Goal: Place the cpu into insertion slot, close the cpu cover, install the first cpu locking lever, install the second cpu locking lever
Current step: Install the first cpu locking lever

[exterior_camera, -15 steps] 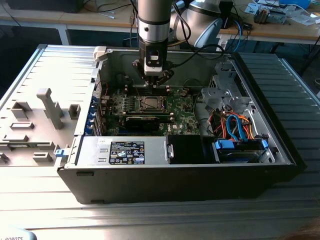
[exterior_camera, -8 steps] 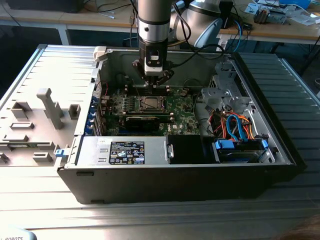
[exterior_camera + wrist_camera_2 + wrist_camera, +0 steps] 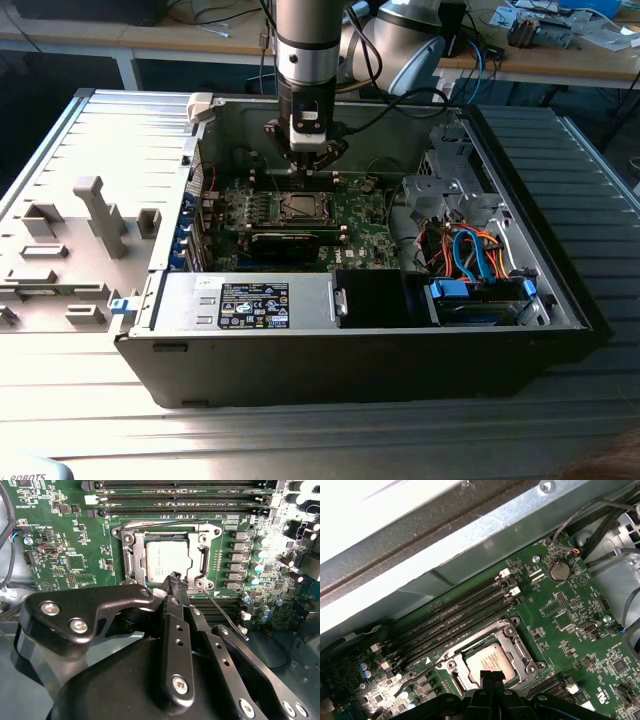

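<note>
The arm reaches down into the open computer case, which lies on the ribbed metal worktop.

The fingers are drawn narrow, tips together. Nothing can be seen held between them. Their tips sit low over the near edge of the insertion slot.

The cpu lies seated flat in the insertion slot, just beyond the fingertips, silver top upward. It appears in the same place in the first wrist view, directly ahead of the fingers. In the exterior view the slot lies just below the fingers on the green board.

The cpu cover lies down flat around the chip, which shows through its window. The cover frame is also seen in the first wrist view.

One locking lever, a thin wire rod, runs from the slot's near corner, close beside the fingertips, back alongside the fingers. It stands clear of the frame. A second thin rod lies along the slot's far edge, beyond the fingertips. Whether it is latched cannot be told.

Long black memory slots run farther beyond the fingertips.
</note>
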`<state>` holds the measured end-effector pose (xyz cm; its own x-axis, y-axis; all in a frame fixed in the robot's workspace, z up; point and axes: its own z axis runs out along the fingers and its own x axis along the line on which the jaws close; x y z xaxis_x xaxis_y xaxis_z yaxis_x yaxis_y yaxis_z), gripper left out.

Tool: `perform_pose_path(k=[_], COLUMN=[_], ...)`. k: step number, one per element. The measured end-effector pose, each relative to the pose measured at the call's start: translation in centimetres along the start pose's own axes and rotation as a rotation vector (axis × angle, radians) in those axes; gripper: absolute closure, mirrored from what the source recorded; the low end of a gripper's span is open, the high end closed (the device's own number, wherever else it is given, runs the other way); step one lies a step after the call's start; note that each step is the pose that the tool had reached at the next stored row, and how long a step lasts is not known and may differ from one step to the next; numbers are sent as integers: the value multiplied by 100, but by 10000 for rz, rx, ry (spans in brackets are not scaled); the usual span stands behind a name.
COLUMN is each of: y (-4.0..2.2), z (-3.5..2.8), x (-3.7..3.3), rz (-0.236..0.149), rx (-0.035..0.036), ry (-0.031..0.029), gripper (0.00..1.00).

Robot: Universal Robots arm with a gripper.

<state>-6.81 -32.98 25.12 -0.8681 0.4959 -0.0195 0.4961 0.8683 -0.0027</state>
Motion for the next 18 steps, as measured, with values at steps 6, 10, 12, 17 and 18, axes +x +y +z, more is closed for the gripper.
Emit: perform_pose_path(k=[6,10,12,17,18], y=[0,0,0,0,0], z=[0,0,0,0,0], x=[0,0,0,0,0], rz=[-81,-134,-164,-212,-222], rx=[-2,-3,-3,-4,-4], ry=[0,-1,-1,-1,-1], gripper=[89,89,89,89,89])
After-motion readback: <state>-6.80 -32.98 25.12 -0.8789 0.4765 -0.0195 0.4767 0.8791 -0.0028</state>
